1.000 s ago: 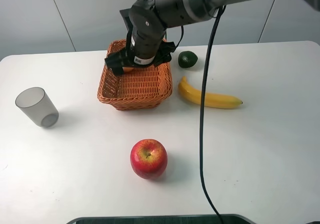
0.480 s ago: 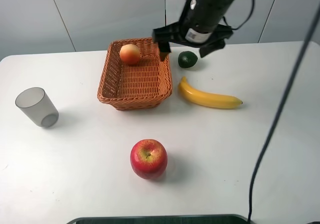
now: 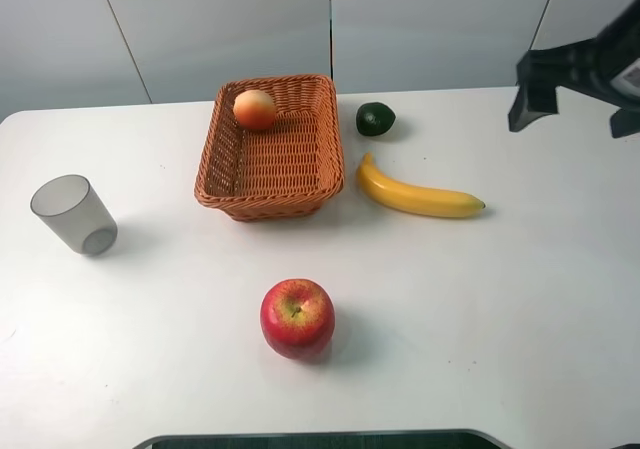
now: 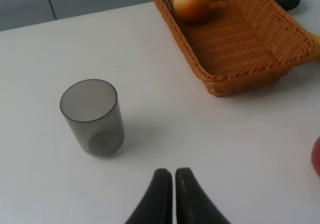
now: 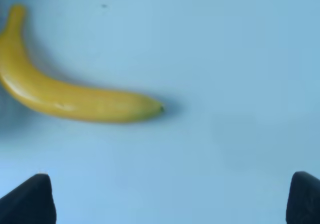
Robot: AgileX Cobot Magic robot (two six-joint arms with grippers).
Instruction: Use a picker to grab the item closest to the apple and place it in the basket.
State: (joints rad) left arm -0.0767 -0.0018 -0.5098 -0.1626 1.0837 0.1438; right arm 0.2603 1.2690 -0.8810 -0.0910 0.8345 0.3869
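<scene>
Though right jaws wide, left jaws together; one peach (image 3: 255,109) in one basket (image 3: 270,207).

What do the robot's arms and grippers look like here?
Both are matte black. The left gripper has straight, angular jaws tapering to blunt tips. The right gripper shows blunt black jaw ends; from above its housing is blocky, with a pale label at the frame edge. No cables visible.
</scene>
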